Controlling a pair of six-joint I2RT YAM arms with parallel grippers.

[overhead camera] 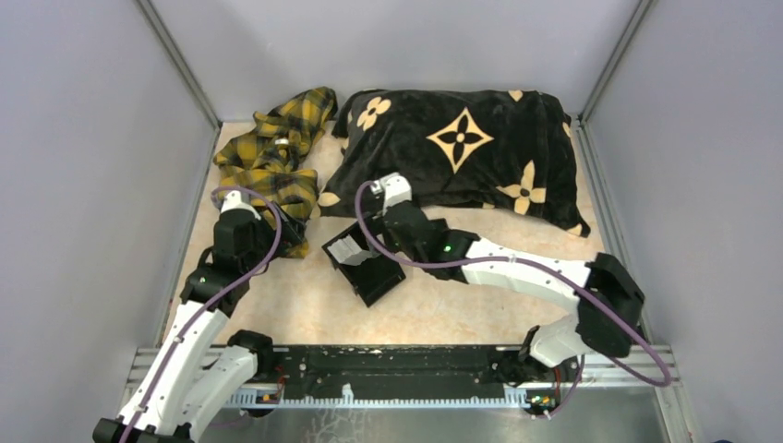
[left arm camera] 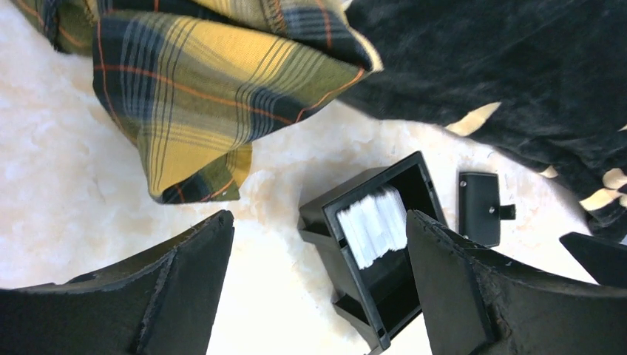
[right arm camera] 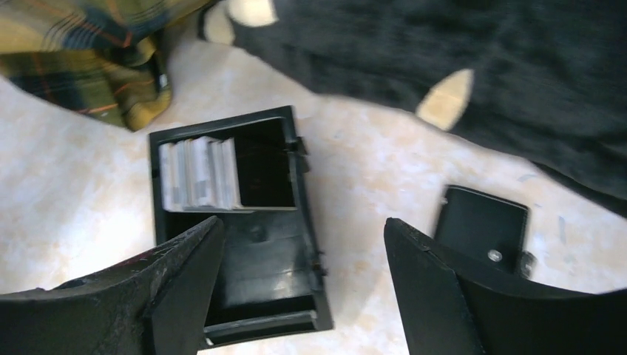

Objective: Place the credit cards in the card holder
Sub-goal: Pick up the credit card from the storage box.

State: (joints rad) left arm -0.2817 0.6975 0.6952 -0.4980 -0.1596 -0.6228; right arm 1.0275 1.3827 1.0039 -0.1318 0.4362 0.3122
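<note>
Beige tabletop (overhead camera: 305,314) carries one black tan-flowered velvet cushion (overhead camera: 462,138), one yellow plaid cloth (overhead camera: 272,152), one black rectangular tray (right arm camera: 266,259) holding stacked white credit cards (right arm camera: 198,174), number indistinct, and one flat black card holder (right arm camera: 480,222) beside it. Left pincer (left arm camera: 318,222) and right pincer (right arm camera: 303,224): spread, empty.

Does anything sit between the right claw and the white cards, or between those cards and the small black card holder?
Nothing visible blocks the open right claw from the stacked white cards in the open-topped black rectangular tray. Bare table separates tray and small flat black card holder, but the holder looks folded shut.
</note>
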